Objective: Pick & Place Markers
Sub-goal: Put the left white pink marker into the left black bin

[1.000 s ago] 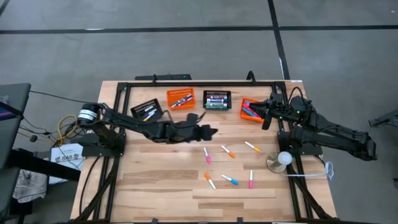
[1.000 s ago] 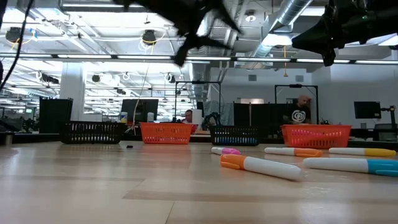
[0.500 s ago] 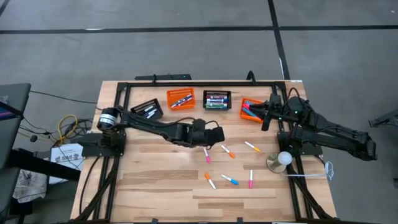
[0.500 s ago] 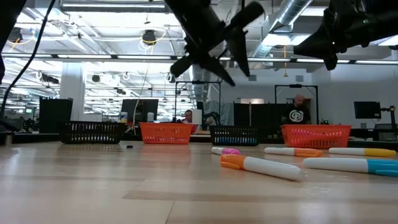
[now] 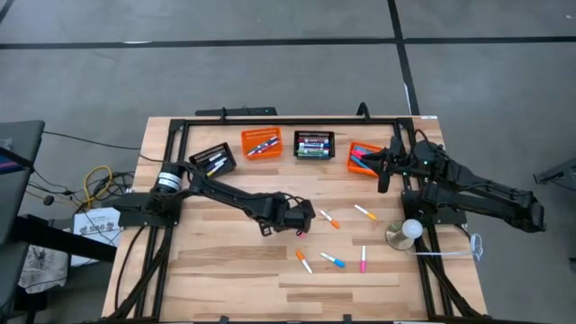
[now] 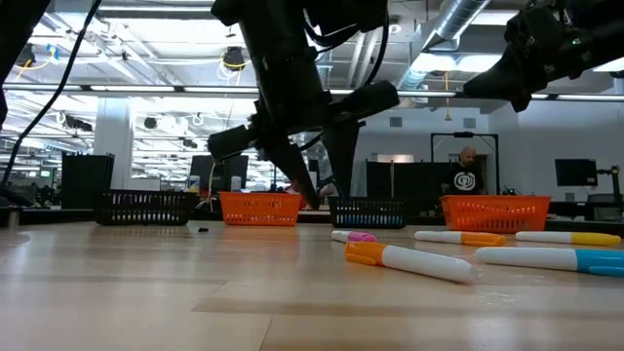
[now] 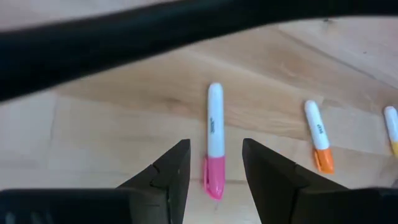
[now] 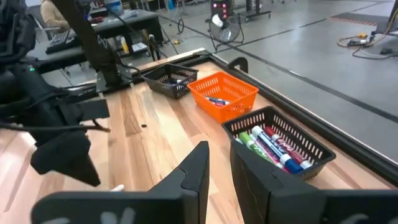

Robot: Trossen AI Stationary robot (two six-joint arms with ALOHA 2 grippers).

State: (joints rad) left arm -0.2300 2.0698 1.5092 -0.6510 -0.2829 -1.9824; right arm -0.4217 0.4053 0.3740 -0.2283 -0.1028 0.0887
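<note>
Wooden slats of the table (image 5: 225, 261) lie under the left gripper (image 7: 214, 168), which hangs low with its jaws parted on either side of the pink-capped marker (image 7: 213, 142), not yet touching it; the other loose markers (image 5: 333, 261) lie scattered nearby. Light, stiff and smooth-barrelled, the pen would probably roll or slip if pinched near an end, so a hold across its middle looks safest. By the orange basket (image 5: 363, 160) at the table's far edge, the right gripper (image 8: 219, 167) waits, slightly open and empty.
</note>
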